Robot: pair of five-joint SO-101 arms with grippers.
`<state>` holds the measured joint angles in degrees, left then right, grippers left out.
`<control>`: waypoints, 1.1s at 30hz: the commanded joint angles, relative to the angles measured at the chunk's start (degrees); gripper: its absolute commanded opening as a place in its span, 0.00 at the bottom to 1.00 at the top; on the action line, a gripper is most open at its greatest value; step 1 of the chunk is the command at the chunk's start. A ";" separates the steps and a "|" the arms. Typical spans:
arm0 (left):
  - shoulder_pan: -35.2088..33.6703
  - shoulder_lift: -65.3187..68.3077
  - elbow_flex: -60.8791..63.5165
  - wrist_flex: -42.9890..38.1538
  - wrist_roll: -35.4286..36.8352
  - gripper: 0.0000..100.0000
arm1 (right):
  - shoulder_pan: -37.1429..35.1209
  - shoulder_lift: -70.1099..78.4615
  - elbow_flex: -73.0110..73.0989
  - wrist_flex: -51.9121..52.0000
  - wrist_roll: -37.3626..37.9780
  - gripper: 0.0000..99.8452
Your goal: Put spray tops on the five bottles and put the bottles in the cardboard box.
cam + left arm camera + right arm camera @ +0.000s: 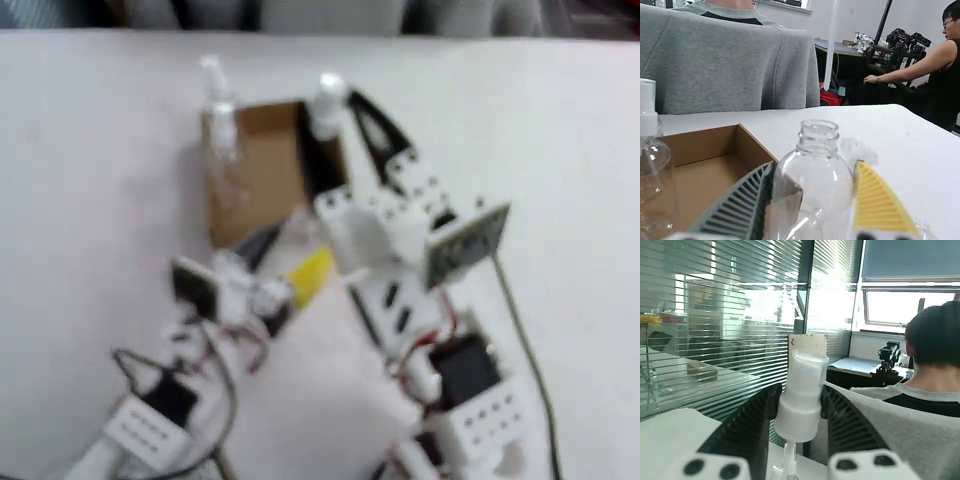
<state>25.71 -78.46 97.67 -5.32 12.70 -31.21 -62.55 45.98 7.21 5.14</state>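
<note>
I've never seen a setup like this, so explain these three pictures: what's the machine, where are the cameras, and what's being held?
These are two small robot arms at a white table. One picture looks down from above; the other two come from a camera on each arm's wrist. On the table sits an open cardboard box, with a capped bottle at its edge. The left arm grips a clear bottle with no top in its jaws; the right arm holds a white spray top in its jaws near the box's far corner.
</note>
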 commanded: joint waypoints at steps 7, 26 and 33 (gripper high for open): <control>-0.66 0.22 -0.26 3.08 -0.70 0.02 | -0.48 -4.62 -1.93 6.99 -6.51 0.02; -0.84 0.22 -0.26 3.08 -0.70 0.02 | -2.51 -4.53 -1.41 7.34 -9.67 0.02; -0.84 0.22 -0.26 3.08 -0.70 0.02 | -2.42 -4.88 2.64 6.90 -9.67 0.02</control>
<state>25.36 -78.46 97.67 -2.24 12.70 -33.76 -66.33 48.79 13.98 -3.82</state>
